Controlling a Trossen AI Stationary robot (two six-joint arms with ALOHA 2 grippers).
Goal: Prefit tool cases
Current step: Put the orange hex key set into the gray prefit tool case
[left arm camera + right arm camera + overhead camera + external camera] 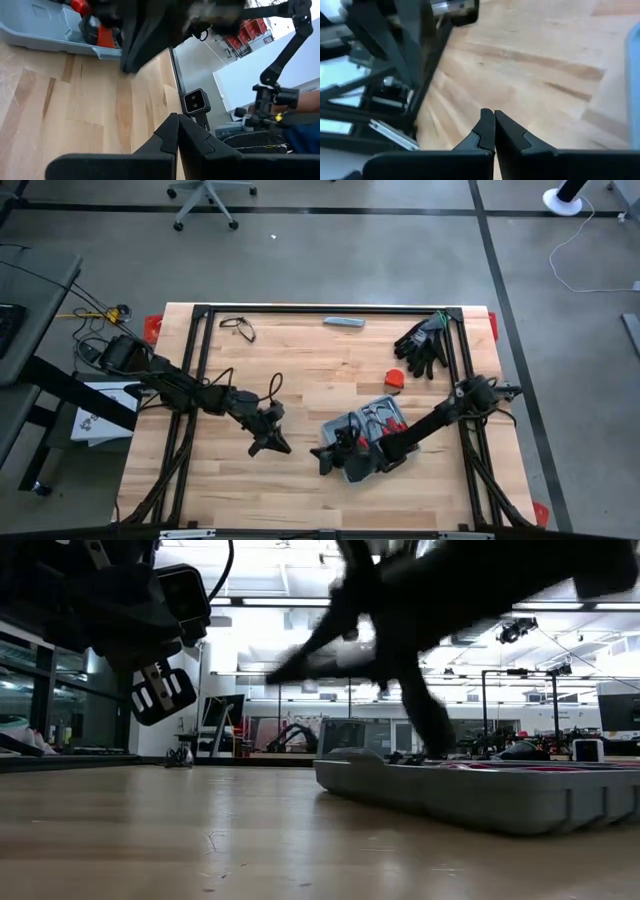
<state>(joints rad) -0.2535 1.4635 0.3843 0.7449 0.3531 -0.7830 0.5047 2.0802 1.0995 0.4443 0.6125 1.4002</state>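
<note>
The grey-blue tool case (368, 436) lies open and flat on the wooden table, right of centre, with red-handled tools in its recesses; the low view shows its side wall (470, 792). My right gripper (324, 462) reaches over the case from the right. Its shut fingertips (494, 118) are past the case's left edge, above bare wood, and I see them touching nothing. My left gripper (272, 444) hangs shut (176, 120) above the table, a little to the left of the case, with nothing in it.
Black gloves (424, 342) lie at the far right, with a small orange-red object (395, 379) near them. A slim grey bar (343, 322) and a dark wire loop (238, 328) lie along the far edge. A black frame (200, 360) borders the table. Bare wood lies near left.
</note>
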